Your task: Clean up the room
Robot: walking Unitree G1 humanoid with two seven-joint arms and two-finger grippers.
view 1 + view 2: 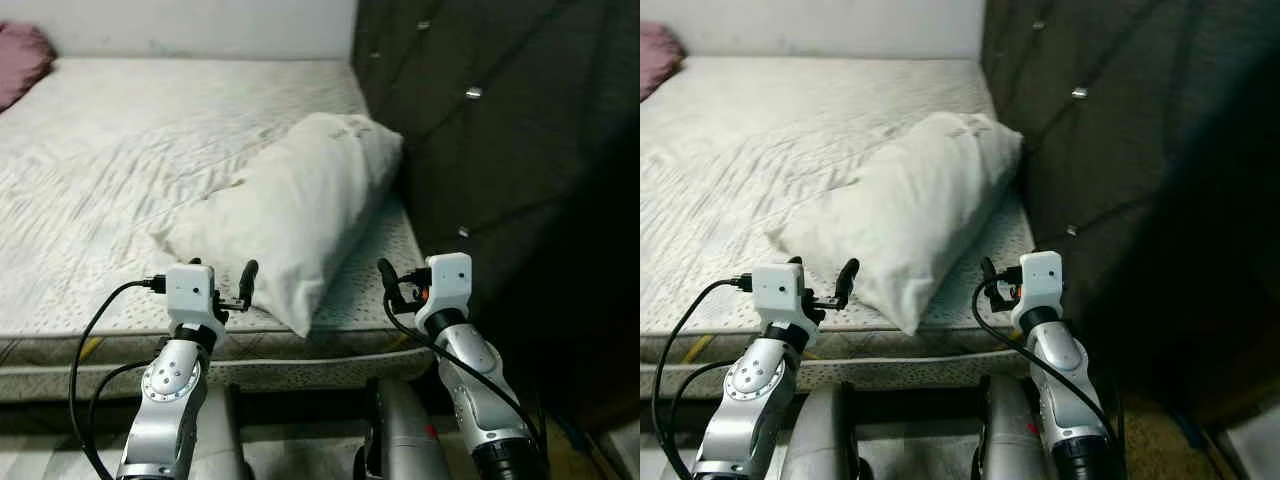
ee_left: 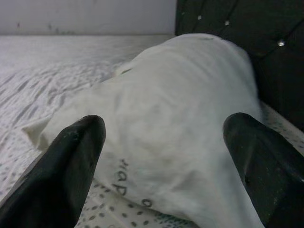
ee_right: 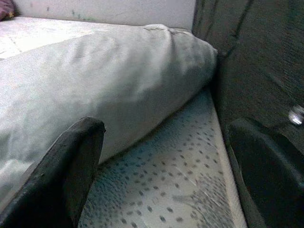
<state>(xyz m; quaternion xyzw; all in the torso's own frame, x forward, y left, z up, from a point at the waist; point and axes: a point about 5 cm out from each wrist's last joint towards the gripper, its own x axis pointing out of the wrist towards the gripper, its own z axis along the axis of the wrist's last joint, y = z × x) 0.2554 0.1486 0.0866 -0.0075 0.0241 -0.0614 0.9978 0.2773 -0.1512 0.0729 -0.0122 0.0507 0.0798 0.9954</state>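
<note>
The mattress [image 1: 120, 180] lies directly before me, its near edge just ahead of my arms. The pillow [image 1: 290, 210] lies on the mattress toward its right side, set at a slant, with its far end against the headboard [image 1: 480, 120] (which stands along the mattress's right edge). My left gripper [image 1: 222, 285] is just before the pillow's near left corner. My right gripper [image 1: 395, 285] is to the right of that corner, between pillow and headboard. A second cushion [image 1: 20, 60] lies at the far left corner.

White pillow [image 1: 296, 212] lying diagonally on mattress [image 1: 120, 170], top corner against dark headboard [image 1: 470, 130]
</note>
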